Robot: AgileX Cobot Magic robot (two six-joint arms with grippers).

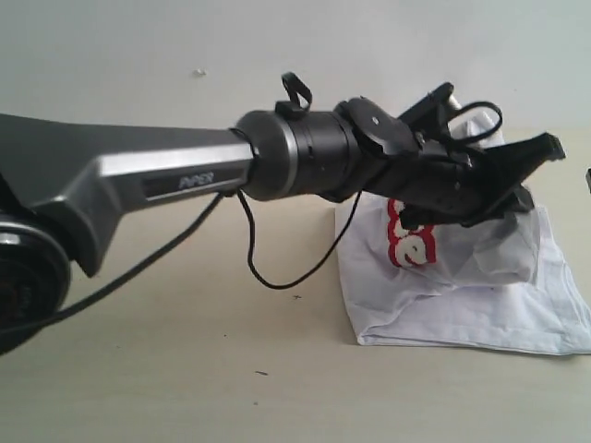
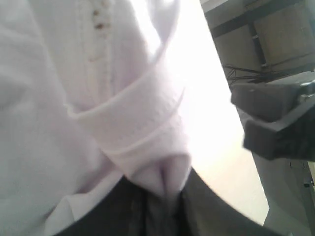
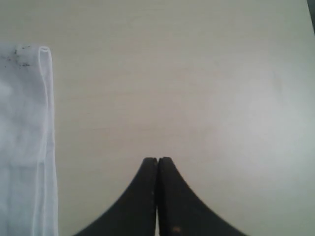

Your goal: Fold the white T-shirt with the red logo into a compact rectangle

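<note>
The white T-shirt (image 1: 462,295) lies bunched and partly folded on the table at the right. Part of the red logo (image 1: 411,245) shows just under my left arm. That arm reaches across from the left, and its gripper (image 1: 534,175) is over the shirt's far side. In the left wrist view the left gripper (image 2: 167,196) is shut on a hemmed fold of the white T-shirt (image 2: 142,123). My right gripper (image 3: 157,160) is shut with nothing in it, over bare table beside a hemmed edge of the T-shirt (image 3: 29,147).
The beige table (image 1: 185,351) runs to a pale wall behind. My left arm's black cable (image 1: 277,277) droops over the table. A grey and dark block of machinery (image 2: 278,123) shows close by in the left wrist view.
</note>
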